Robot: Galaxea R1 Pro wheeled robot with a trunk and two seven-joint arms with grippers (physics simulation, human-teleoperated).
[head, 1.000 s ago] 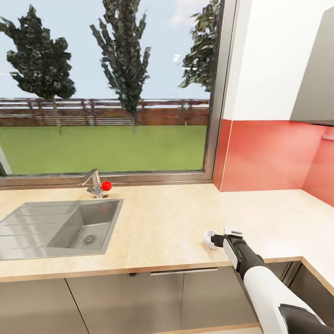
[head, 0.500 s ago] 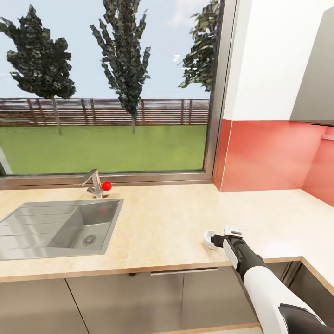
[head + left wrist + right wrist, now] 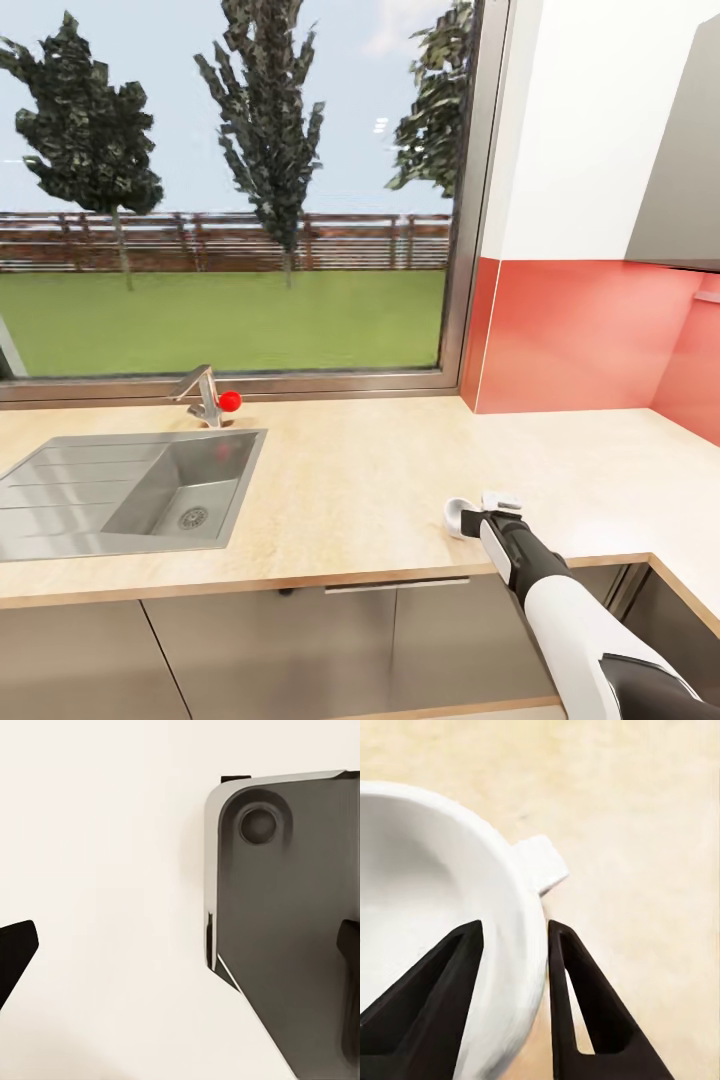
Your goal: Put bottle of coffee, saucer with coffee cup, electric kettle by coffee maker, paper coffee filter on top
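Writing or brand marks cannot be read anywhere. Right arm reaches forward and down from the lower right of the head view, white forearm then black wrist, ending at the coffee cup (image 3: 455, 518) near the front edge of the light wood countertop (image 3: 370, 480). In the right wrist view the right pincer (image 3: 514, 937) straddles the cup's white rim, one finger inside the bowl, one outside, beside the small handle, grasping it. Left pincer (image 3: 184, 952) is spread wide, its dark tips far apart over a pale surface. A steel sink (image 3: 130, 490) sits well to the cup's left.
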